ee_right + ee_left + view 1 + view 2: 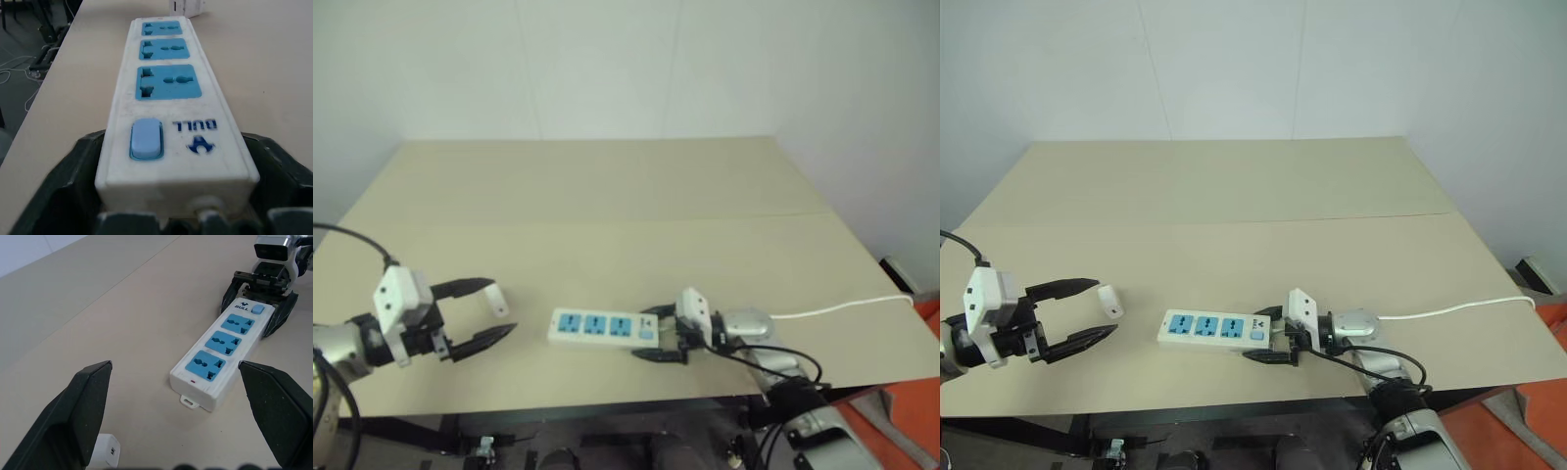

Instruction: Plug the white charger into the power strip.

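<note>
Here: power strip (604,328) flat near the front table (607,196) edge, switch end between the right gripper's opening jaws.
Left gripper (494,315) hangs wide open and empty off the strip's far end; white charger (492,299) lies on the table beside one finger.

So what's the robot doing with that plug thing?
The robot is getting ready to plug in a charger. Its right gripper has its jaws around the switch end of the power strip on the table. The left gripper waits open, with the white charger by one of its fingertips. All three blue sockets are empty.
</note>
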Motion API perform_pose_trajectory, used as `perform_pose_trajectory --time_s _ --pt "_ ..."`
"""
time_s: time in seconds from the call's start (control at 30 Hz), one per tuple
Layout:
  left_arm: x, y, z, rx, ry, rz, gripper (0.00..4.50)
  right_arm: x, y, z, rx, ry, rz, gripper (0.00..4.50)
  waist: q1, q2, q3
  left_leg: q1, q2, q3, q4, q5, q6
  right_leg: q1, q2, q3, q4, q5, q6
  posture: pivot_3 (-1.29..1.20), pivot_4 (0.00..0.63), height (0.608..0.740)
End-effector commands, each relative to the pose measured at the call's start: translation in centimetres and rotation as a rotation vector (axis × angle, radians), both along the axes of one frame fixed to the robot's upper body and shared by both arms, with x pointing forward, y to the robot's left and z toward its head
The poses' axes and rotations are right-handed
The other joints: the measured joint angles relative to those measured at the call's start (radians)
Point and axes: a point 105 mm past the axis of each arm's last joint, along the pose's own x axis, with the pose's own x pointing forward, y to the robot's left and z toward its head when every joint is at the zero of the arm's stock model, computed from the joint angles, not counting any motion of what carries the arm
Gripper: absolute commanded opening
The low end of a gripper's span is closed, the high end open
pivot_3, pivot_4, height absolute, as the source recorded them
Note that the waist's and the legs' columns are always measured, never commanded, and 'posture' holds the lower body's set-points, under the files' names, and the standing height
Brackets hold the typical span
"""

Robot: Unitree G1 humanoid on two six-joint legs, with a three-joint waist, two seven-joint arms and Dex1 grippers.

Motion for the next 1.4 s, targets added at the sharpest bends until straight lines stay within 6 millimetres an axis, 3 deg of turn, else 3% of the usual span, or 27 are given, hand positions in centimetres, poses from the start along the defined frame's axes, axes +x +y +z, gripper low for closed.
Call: perform_pose_trajectory --time_s 0.03,0.27,0.5,0.63,0.83,0.97,1.13,1.4 --pt "-0.2 -0.4 0.8 0.03 -0.037 -0.026 4.5 0.1 0.8 0.5 0.009 -0.03 0.028 4.46 0.0 0.0 0.0 0.0 0.0 0.0 0.0 0.0 0.0 0.0 0.0 0.0 0.0 0.0 0.0 0.0 0.15 0.74" --pt "-0.2 -0.5 0.9 0.036 -0.033 -0.042 4.5 -0.3 0.0 0.7 0.014 0.008 0.068 4.46 0.005 0.0 0.0 -0.001 0.0 0.0 0.0 0.0 0.0 0.0 0.0 0.0 -0.001 0.0 0.0 0.0 0.15 0.74" --pt "0.1 -0.7 0.9 0.041 -0.03 -0.057 4.5 -1.0 0.7 -0.6 -0.012 0.052 0.115 4.46 0.005 0.0 0.0 -0.001 0.0 0.0 0.0 0.0 0.0 0.0 0.0 0.0 -0.001 0.0 0.0 0.0 0.15 0.74" --pt "0.1 -0.8 1.0 0.049 -0.024 -0.081 4.5 -1.5 1.3 -1.3 -0.025 0.078 0.166 3.43 0.002 0.0 0.0 0.0 0.0 0.0 0.0 0.0 0.0 0.001 0.0 0.0 -0.001 0.0 0.0 0.0 0.15 0.74" --pt "0.3 -0.9 1.8 0.086 -0.007 -0.193 4.5 -0.6 2.2 -0.9 -0.024 0.0 0.204 3.43 -0.005 -0.001 -0.001 0.003 0.001 0.0 0.0 0.0 0.0 0.002 0.002 0.0 0.0 0.0 -0.001 0.0 0.15 0.74" --pt "1.5 -0.4 3.4 0.13 -0.006 -0.246 4.5 0.7 2.5 -0.1 -0.038 -0.026 0.211 3.43 -0.011 -0.001 0.0 0.007 0.002 -0.001 0.0 0.0 0.0 0.004 0.004 0.0 0.004 0.001 -0.002 0.0 0.15 0.74" --pt "4.6 0.7 5.5 0.269 0.012 -0.211 4.5 1.7 2.7 0.1 -0.036 -0.039 0.178 3.43 -0.004 -0.001 0.0 0.006 0.002 -0.002 0.0 0.0 0.0 0.003 0.005 0.0 0.004 0.001 -0.003 0.0 0.15 0.74" --pt "6.7 1.6 8.1 0.457 0.064 -0.278 4.5 2.3 2.3 0.1 -0.022 -0.043 0.125 3.43 -0.001 -0.001 0.0 0.0 0.001 -0.002 0.0 0.0 0.0 -0.001 0.005 -0.001 0.004 0.0 -0.002 0.0 0.15 0.74"
